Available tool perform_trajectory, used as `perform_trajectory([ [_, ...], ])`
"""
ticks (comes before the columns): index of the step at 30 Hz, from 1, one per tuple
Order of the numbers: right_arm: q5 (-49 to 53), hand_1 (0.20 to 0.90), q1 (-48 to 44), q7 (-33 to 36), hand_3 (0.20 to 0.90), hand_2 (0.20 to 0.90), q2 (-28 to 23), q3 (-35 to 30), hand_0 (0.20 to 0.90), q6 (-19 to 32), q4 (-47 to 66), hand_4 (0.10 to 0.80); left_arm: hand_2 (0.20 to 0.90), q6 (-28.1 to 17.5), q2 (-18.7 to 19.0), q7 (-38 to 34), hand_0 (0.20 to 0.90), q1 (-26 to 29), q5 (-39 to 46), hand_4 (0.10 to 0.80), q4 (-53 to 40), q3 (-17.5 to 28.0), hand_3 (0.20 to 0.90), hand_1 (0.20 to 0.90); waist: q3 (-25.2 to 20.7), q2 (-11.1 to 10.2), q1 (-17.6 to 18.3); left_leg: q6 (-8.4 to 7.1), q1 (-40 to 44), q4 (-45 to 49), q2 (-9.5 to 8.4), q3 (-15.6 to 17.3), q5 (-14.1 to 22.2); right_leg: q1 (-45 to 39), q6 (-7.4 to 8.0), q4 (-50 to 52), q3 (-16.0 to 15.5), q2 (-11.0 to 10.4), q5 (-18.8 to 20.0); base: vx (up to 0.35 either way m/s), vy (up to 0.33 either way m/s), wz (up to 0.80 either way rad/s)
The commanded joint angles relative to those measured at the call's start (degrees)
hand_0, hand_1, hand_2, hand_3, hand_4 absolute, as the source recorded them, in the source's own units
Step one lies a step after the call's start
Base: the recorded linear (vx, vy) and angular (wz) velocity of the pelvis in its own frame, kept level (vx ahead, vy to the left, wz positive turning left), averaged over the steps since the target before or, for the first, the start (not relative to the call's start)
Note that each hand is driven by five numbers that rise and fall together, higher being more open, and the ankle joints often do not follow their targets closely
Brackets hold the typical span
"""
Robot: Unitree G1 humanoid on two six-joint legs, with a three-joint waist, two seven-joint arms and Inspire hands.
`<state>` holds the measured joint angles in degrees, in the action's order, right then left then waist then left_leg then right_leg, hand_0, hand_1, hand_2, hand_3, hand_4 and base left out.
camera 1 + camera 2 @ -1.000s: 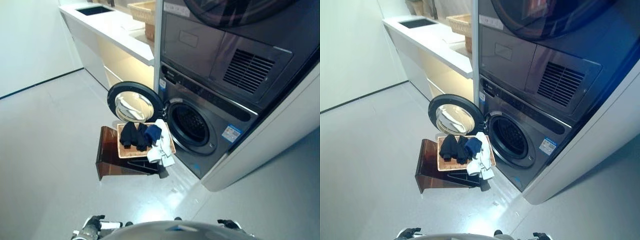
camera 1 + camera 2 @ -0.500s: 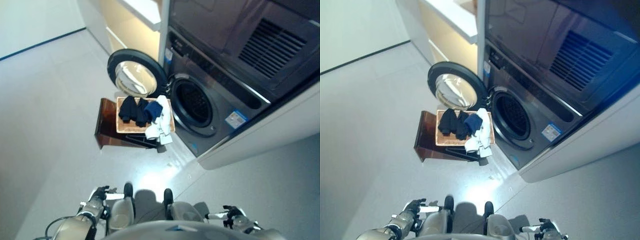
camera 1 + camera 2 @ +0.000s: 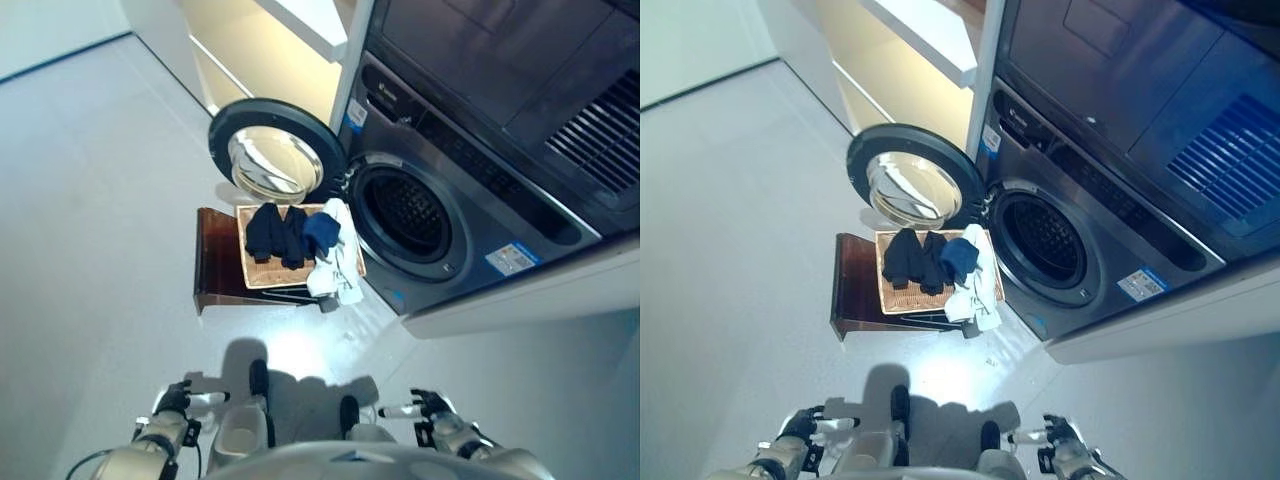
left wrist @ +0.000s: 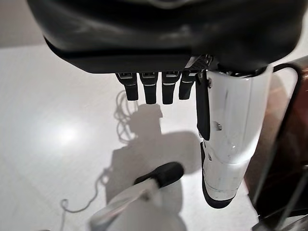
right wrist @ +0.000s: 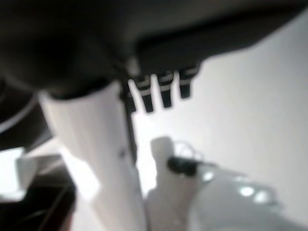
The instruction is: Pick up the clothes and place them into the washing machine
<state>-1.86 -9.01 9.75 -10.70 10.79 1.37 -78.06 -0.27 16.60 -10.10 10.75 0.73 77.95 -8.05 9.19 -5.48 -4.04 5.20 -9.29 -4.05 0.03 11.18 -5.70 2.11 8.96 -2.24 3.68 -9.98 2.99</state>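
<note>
Dark, blue and white clothes (image 3: pixel 300 237) lie in a flat wicker basket (image 3: pixel 258 274) on a low brown stool (image 3: pixel 212 265), right before the washing machine (image 3: pixel 470 200). Its round door (image 3: pixel 272 158) stands swung open to the left, and the drum opening (image 3: pixel 408 213) is dark. My left hand (image 3: pixel 175 405) and right hand (image 3: pixel 428 410) hang low near the views' bottom edge, far from the basket. In the left wrist view the left hand's fingers (image 4: pixel 149 89) are straight with nothing in them; in the right wrist view the right hand's fingers (image 5: pixel 161 91) are the same.
A second dark appliance (image 3: pixel 520 60) is stacked above the washer. A white counter with cabinets (image 3: pixel 290 30) runs along the wall at the left of the machines. Pale floor (image 3: pixel 90 200) lies between me and the stool.
The camera has tilted down and moved closer, so basket and washer sit larger in the views. Both hands now show more fully, still empty. The clothes have not moved.
</note>
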Motion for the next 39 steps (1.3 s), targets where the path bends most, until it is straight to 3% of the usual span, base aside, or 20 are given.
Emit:
perform_trajectory([
  [1, 1.35, 0.9, -0.6, 0.58, 0.9, 0.9, -4.26, 0.04, 0.9, 0.26, 0.69, 0.8, 0.9, -0.58, -0.59, -0.59, 0.9, 0.31, -0.96, 0.8, 0.1, -1.24, 0.9, 0.9, -1.38, -0.3, -0.22, -5.83, -8.53, 1.43, 2.59, -4.74, -2.78, -6.9, -0.92, 0.72, 0.24, 2.36, -2.14, 0.148, 0.079, 0.0],
  [6, 1.36, 0.9, -0.25, 0.4, 0.9, 0.9, -4.49, -0.72, 0.9, 0.29, 0.38, 0.8, 0.9, -0.65, -1.34, 0.24, 0.9, 0.47, -2.36, 0.8, -0.14, -2.41, 0.9, 0.9, -2.01, -1.09, 0.18, -4.79, -9.15, 4.17, 0.71, -4.77, 0.38, -6.54, 0.21, 2.28, 0.13, 0.8, 1.87, 0.142, 0.097, 0.01],
  [7, 1.31, 0.9, 0.04, -0.07, 0.9, 0.9, -5.07, -0.98, 0.9, 0.34, 0.01, 0.8, 0.9, -0.57, -1.31, 1.07, 0.9, 0.46, -3.61, 0.8, -0.55, -3.29, 0.9, 0.9, -1.96, -0.88, 0.65, -3.85, -7.27, 3.56, -0.32, -5.03, 1.51, -4.48, 0.09, 9.43, 1.99, 1.99, 4.99, 0.142, 0.131, 0.08],
  [8, 1.19, 0.9, -0.17, -0.03, 0.9, 0.9, -5.31, -0.73, 0.9, 0.4, 0.09, 0.8, 0.9, -0.4, -0.75, 1.24, 0.9, 0.77, -4.13, 0.8, -0.85, -3.71, 0.9, 0.9, -1.16, -0.36, 1.54, -3.42, -6.07, 2.68, -0.51, -5.47, 1.64, -2.12, -0.46, 14.34, 4.18, 5.04, 5.35, 0.138, 0.129, 0.07],
  [9, 1.19, 0.9, -0.19, -0.03, 0.9, 0.9, -5.32, -0.73, 0.9, 0.4, 0.09, 0.8, 0.9, -0.4, -0.76, 1.24, 0.9, 0.79, -4.14, 0.8, -0.85, -3.7, 0.9, 0.9, -1.27, -0.29, 1.48, -3.45, -6.24, 2.69, -0.39, -5.43, 1.59, -1.92, -0.48, 14.35, 4.24, 5.14, 5.44, 0.094, 0.101, -0.1],
  [10, 1.09, 0.9, -0.3, -0.13, 0.9, 0.9, -5.42, -0.28, 0.9, 0.49, 0.0, 0.8, 0.9, -0.54, -0.17, 1.5, 0.9, 1.06, -4.68, 0.8, -0.78, -3.87, 0.9, 0.9, -0.02, 0.95, 2.08, -3.67, -3.62, 0.6, 0.25, -5.25, 1.59, 2.14, -0.84, 15.14, 0.62, 5.58, 2.6, 0.129, 0.04, -0.16],
  [11, 0.89, 0.9, -0.4, 0.0, 0.9, 0.9, -5.52, -0.16, 0.9, 0.43, 0.0, 0.8, 0.9, -0.44, 0.04, 1.31, 0.9, 0.96, -5.11, 0.8, -0.41, -3.78, 0.9, 0.9, 0.46, 2.24, 2.4, -4.54, -1.97, -0.14, 1.46, -5.31, 1.78, 3.23, -1.38, 10.94, -2.97, 4.45, -0.24, 0.133, 0.041, -0.15],
  [12, 0.89, 0.9, -0.4, 0.0, 0.9, 0.9, -5.52, -0.16, 0.9, 0.43, 0.0, 0.8, 0.9, -0.44, 0.04, 1.31, 0.9, 0.96, -5.11, 0.8, -0.41, -3.78, 0.9, 0.9, 0.45, 2.25, 2.41, -4.54, -1.98, -0.14, 1.46, -5.32, 1.78, 3.23, -1.38, 10.93, -2.98, 4.45, -0.23, 0.242, -0.115, 0.03],
  [13, 0.66, 0.9, -0.99, 0.07, 0.9, 0.9, -5.47, -0.4, 0.9, 0.19, 0.08, 0.8, 0.9, -0.57, 0.22, 0.87, 0.9, 1.3, -4.7, 0.8, -0.17, -3.24, 0.9, 0.9, 1.89, 3.26, 2.9, -5.87, 2.0, -0.76, 3.26, -5.59, 3.33, 7.85, -1.44, 2.1, -4.05, 2.26, 1.25, 0.27, -0.148, 0.16],
  [14, 0.23, 0.9, -1.47, 0.3, 0.9, 0.9, -5.4, -0.09, 0.9, -0.02, 0.47, 0.8, 0.9, -0.66, 0.29, 0.5, 0.9, 1.62, -4.35, 0.8, -0.22, -3.16, 0.9, 0.9, 3.26, 3.37, 3.57, -6.52, 4.2, -0.65, 4.06, -5.69, 4.13, 11.47, -0.75, -0.82, -2.62, 1.9, 3.77, 0.318, -0.192, 0.15],
  [16, -0.29, 0.9, -1.99, 0.34, 0.9, 0.9, -5.12, 0.28, 0.9, -0.12, 1.03, 0.8, 0.9, -0.89, 0.2, 0.36, 0.9, 2.04, -3.89, 0.8, -0.41, -2.96, 0.9, 0.9, 4.67, 2.19, 3.89, -7.32, 5.6, 1.31, 4.51, -5.57, 5.4, 11.58, 0.56, 0.36, -5.13, 0.42, 5.32, 0.157, -0.179, 0.2],
  [18, -0.37, 0.9, -1.85, 0.49, 0.9, 0.9, -4.62, 0.62, 0.9, 0.09, 1.1, 0.8, 0.9, -0.84, 0.23, 0.16, 0.9, 2.56, -3.99, 0.8, -0.58, -3.28, 0.9, 0.9, 4.83, 0.78, 4.24, -8.06, 5.87, 3.17, 5.14, -6.19, 6.12, 10.54, -0.01, 2.59, -5.08, 0.93, 4.36, 0.116, -0.277, 0.54],
  [21, -0.54, 0.9, -1.09, 0.85, 0.9, 0.9, -4.72, 1.08, 0.9, 0.23, 0.55, 0.8, 0.9, -0.92, -1.13, -0.22, 0.9, 2.11, -4.13, 0.8, -1.08, -4.21, 0.9, 0.9, 3.55, 0.88, 4.39, -9.29, 6.26, 2.23, 7.39, -7.88, 4.94, 8.82, -1.68, 3.84, -7.56, 2.8, 2.55, 0.094, -0.286, 0.82],
  [25, -0.91, 0.9, -2.69, 1.45, 0.9, 0.9, -6.99, 1.39, 0.9, 0.37, 1.53, 0.8, 0.9, -0.56, -2.32, -0.42, 0.9, 2.14, -5.06, 0.8, -0.95, -5.68, 0.9, 0.9, 1.98, 2.65, 5.06, -9.8, 5.8, -0.95, 7.95, -9.45, 2.93, 7.6, -1.65, 2.96, -10.79, 3.27, 1.97, 0.05, -0.14, 0.42],
  [31, -5.22, 0.9, -7.06, 3.84, 0.9, 0.9, -8.45, 5.1, 0.9, 0.28, 4.51, 0.8, 0.9, -0.96, -2.3, -1.86, 0.9, 2.64, -6.7, 0.8, -1.41, -7.68, 0.9, 0.9, 2.47, 3.59, 4.52, -9.75, 3.98, -0.95, 7.54, -10.11, 2.46, 9.34, -1.63, 4.35, -10.8, 2.73, 1.58, -0.015, 0.008, 0.09],
  [39, -16.57, 0.9, -22.96, 8.83, 0.9, 0.9, -12.61, 14.25, 0.9, -1.56, 13.64, 0.8, 0.9, -1.85, -2.84, -5.06, 0.9, 3.1, -5.97, 0.8, -2.95, -9.94, 0.9, 0.9, 5.62, 5.17, 2.09, -9.39, -0.51, -0.95, 5.64, -11.26, 1.03, 12.85, -0.58, 4.52, -10.71, 0.96, 3.13, -0.068, 0.066, 0.07],
])
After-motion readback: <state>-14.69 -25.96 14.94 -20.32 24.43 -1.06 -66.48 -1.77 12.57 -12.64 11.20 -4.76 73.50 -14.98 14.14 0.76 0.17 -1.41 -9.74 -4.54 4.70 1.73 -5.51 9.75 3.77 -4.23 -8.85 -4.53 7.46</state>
